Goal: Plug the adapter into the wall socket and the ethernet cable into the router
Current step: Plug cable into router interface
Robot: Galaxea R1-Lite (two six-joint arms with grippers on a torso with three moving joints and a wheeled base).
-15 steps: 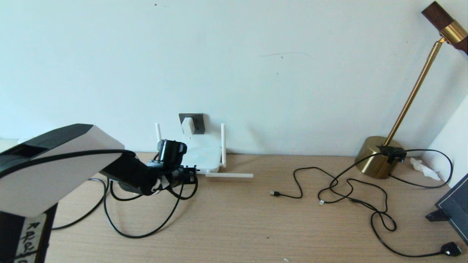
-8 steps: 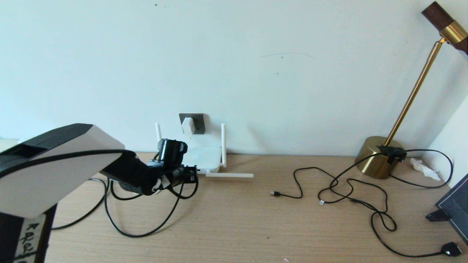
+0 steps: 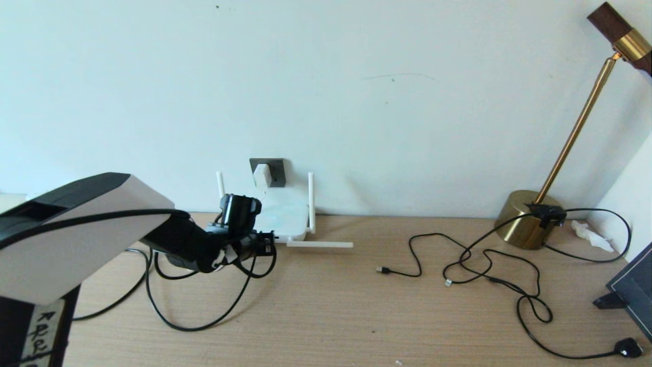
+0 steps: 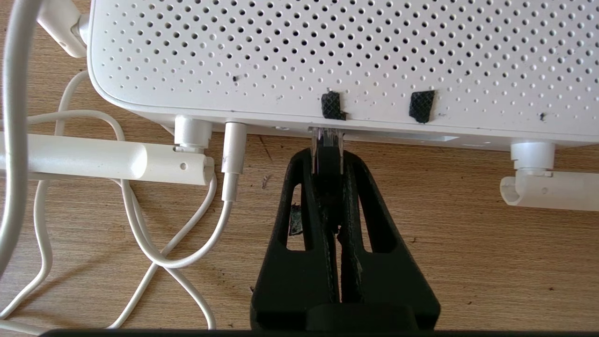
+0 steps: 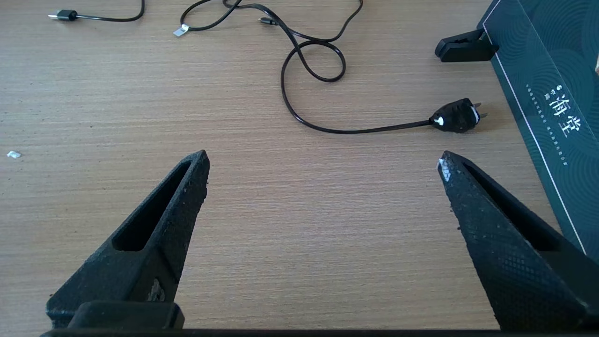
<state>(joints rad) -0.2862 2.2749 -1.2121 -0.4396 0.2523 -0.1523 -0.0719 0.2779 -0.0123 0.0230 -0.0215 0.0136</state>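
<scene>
Ethernet cable (image 3: 204, 318): a thick black cable that looped over the wooden desk (image 3: 331, 316) in front of the left arm, then rose to the left gripper (image 4: 327, 161). Its clear connector (image 4: 326, 139) had its long axis pointing straight at the router's port edge, with the tip at or just inside the port; how deep it sat could not be told.
Left gripper: its two black fingers (image 4: 299, 210) were pressed together around the connector, tips just short of the router's edge.
Right gripper (image 5: 323, 161): it hovered low over bare desk, well apart from the router, fingers spread wide and holding nothing.
Around the port: a thin white cord (image 4: 149, 248) was plugged into the router just beside the connector and curled in loops on the desk. Two antennas lay flat along the port edge, one on either side of the gripper.
Router (image 3: 285, 216): a flat white box on the desk against the wall, with two more antennas standing upright at its back.
Adapter (image 3: 262, 176): a white cube seated in the wall socket (image 3: 275, 171), directly above the router.
Far side of the desk: thin black cables (image 3: 489, 270) sprawled there, ending in a black plug (image 5: 456, 116), beside a brass lamp (image 3: 530, 219) and a dark box (image 5: 543, 79).
</scene>
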